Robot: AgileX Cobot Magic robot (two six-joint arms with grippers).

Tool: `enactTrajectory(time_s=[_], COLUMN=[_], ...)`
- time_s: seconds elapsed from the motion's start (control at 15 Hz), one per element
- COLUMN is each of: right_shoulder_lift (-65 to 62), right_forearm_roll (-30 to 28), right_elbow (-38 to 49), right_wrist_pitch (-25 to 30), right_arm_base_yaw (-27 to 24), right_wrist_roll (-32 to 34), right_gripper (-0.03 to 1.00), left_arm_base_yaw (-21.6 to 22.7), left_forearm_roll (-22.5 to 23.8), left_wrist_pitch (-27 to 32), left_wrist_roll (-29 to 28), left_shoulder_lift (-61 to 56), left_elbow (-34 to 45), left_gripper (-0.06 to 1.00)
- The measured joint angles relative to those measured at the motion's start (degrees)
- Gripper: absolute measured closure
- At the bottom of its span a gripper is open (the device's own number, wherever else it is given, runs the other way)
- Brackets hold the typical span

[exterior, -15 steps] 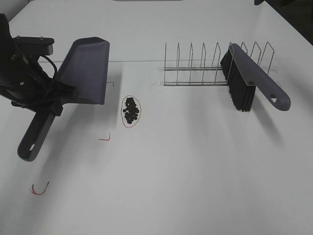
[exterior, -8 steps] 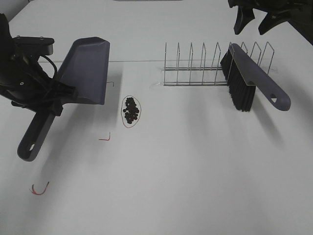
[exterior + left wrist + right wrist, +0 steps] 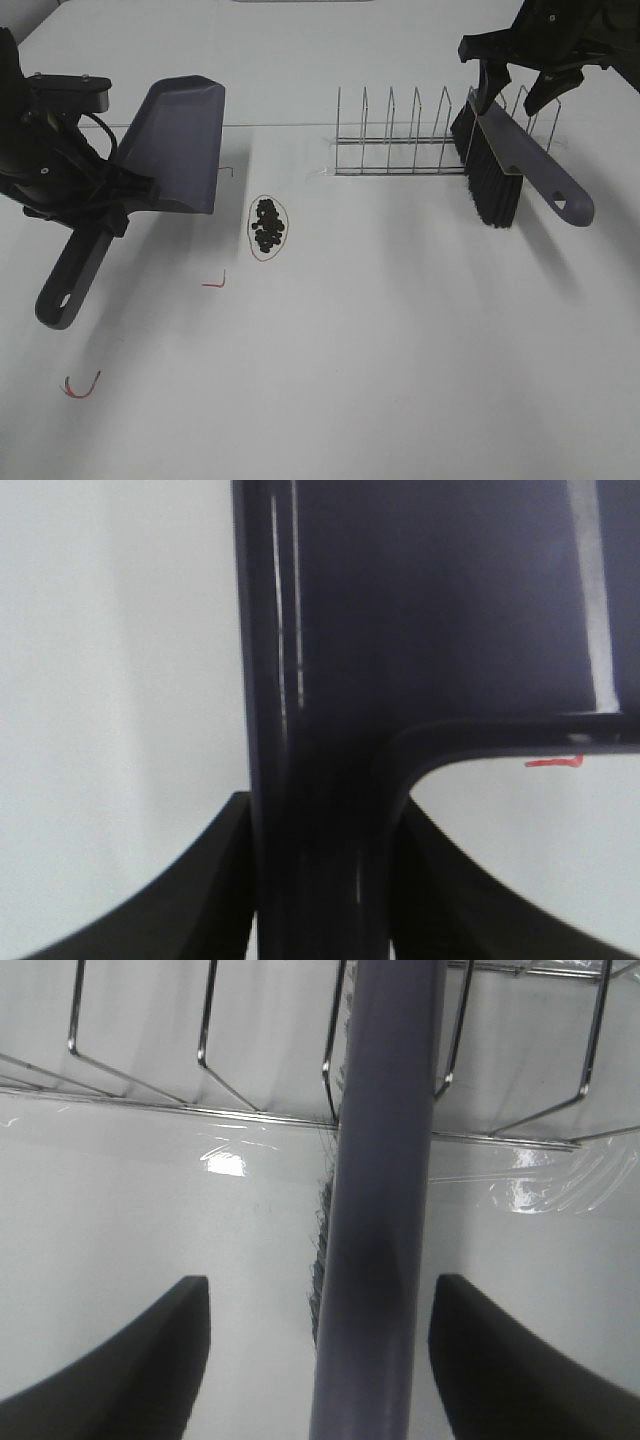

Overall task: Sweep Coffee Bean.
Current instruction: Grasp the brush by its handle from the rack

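Note:
The coffee beans [image 3: 268, 225] lie in a small dark heap inside a thin red loop, left of the table's middle. My left gripper [image 3: 108, 197] [image 3: 320, 815] is shut on the handle of the purple dustpan [image 3: 178, 140] [image 3: 420, 600], which hangs tilted just left of the beans. The purple brush [image 3: 512, 160] [image 3: 378, 1210] with black bristles leans in the wire rack [image 3: 430, 135]. My right gripper [image 3: 515, 92] [image 3: 320, 1285] hovers open over the brush's far end. One finger stands on each side of the brush's back, and there is a gap to both.
Red marks [image 3: 214, 281] lie on the white table near the dustpan handle, and another [image 3: 80, 386] sits at the front left. The rack's upright wires [image 3: 210, 1020] stand close around the brush. One red mark [image 3: 553, 763] shows under the dustpan.
My right gripper came in from the top right and dropped down over the brush. The left arm, dustpan, beans and brush have stayed put.

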Motion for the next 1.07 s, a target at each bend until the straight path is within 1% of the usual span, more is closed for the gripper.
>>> enactTrajectory(time_s=[0.47, 0.73, 0.87, 1.07], right_shoulder_lift=[4.87, 7.45, 8.08, 8.08], right_forearm_roll=[0.11, 0.17, 0.11, 0.11], right_elbow=[0.0, 0.0, -0.17, -0.17], right_wrist_pitch=[-0.06, -1.72, -1.83, -1.6], right_arm_base_yaw=[0.0, 0.0, 0.0, 0.0], right_wrist_roll=[0.97, 0.97, 0.97, 0.97], right_gripper=[0.36, 0.36, 0.41, 0.55], left_arm_base_yaw=[0.0, 0.0, 0.0, 0.0], left_forearm_roll=[0.0, 0.0, 0.0, 0.0], left_wrist_pitch=[-0.06, -0.06, -0.06, -0.06], left_wrist_roll=[0.0, 0.06, 0.06, 0.06], left_shoulder_lift=[0.0, 0.0, 0.0, 0.0], left_elbow=[0.0, 0.0, 0.0, 0.0], left_gripper=[0.58, 0.58, 0.58, 0.58])
